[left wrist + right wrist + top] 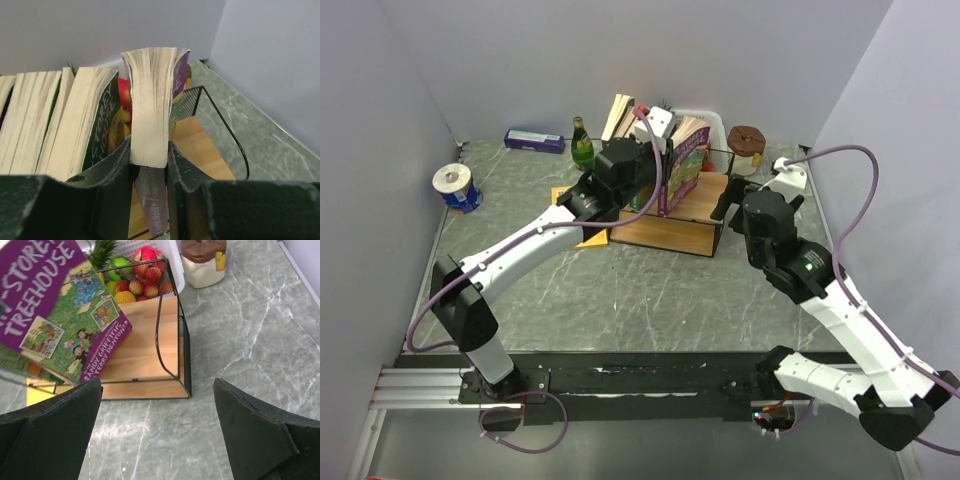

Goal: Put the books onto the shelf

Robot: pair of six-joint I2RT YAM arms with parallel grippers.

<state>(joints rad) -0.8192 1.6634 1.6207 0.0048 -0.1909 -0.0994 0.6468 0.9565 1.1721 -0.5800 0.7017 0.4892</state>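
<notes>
Purple book (152,100) is tilting over the shelf (145,345) beside other books (75,120), left claw (150,162) pinching its covers. Light and floppy, it is likely wanting a hold near the spine; right claw (157,415) is gaping empty.

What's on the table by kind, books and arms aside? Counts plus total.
shelf: 1
fruit basket: 1
green bottle: 1
brown-lidded jar: 1
white-and-blue roll: 1
blue box: 1
yellow flat sheet: 1
Total: 7
</notes>
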